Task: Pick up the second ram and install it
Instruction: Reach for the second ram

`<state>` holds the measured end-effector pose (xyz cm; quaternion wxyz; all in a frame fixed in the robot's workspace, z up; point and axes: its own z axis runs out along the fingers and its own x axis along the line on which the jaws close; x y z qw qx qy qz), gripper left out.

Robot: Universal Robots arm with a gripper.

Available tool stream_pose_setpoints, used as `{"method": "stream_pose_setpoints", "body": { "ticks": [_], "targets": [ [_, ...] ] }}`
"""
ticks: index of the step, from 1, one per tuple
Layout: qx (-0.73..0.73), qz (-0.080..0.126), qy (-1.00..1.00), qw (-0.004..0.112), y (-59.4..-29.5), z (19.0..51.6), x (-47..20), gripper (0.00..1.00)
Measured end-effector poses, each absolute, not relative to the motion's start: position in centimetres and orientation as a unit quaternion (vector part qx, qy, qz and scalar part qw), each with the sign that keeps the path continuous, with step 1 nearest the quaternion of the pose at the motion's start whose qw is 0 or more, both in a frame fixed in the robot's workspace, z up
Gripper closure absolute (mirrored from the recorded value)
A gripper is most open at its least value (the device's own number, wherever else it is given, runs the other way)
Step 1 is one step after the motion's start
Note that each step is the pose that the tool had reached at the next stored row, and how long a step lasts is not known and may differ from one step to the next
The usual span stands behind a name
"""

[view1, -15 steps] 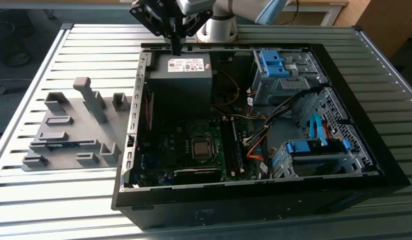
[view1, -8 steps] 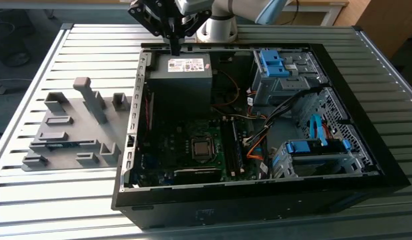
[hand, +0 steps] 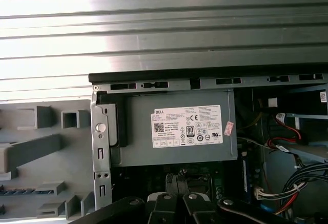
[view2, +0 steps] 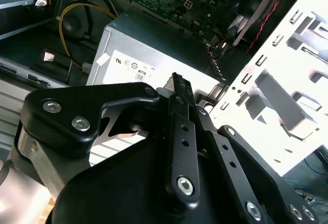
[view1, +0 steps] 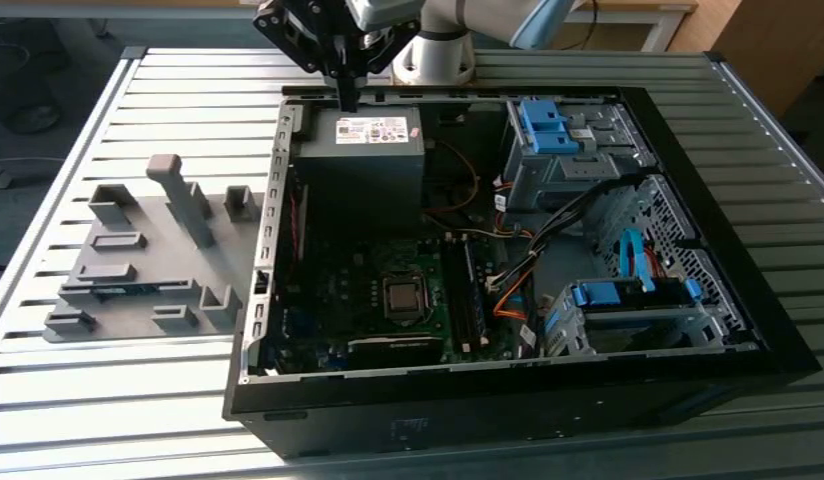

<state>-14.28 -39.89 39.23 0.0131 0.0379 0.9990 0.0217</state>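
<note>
The second ram (view1: pixel 129 290) is a thin blue-green stick lying in a slot of the grey fixture (view1: pixel 185 215) on the exterior view's left, outside the case; its toothed edge (hand: pixel 18 190) shows in the first wrist view. My gripper (view1: pixel 348 98) hangs over the far rim of the open computer case, just above the back edge of the power supply (view1: pixel 365 150), well away from the ram. Its black fingers (view2: pixel 177 88) stand together with nothing between them. The motherboard (view1: pixel 385 300) and its memory slots (view1: pixel 466 300) lie near the case's middle.
The open black case (view1: pixel 732 330) holds blue drive-bay clips (view1: pixel 546 125), a drive cage (view1: pixel 626 310) and loose orange and black cables (view1: pixel 512 285). The fixture carries several upright grey blocks (view1: pixel 112 205). Everything rests on a slatted metal table (view1: pixel 132 400).
</note>
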Motion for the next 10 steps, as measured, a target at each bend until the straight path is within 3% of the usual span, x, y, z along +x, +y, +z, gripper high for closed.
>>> {"method": "stream_pose_setpoints", "body": {
  "ticks": [10],
  "targets": [
    [0.038,0.022,0.999,0.013,-39.89,39.19,-14.61,0.89]
  ]
}}
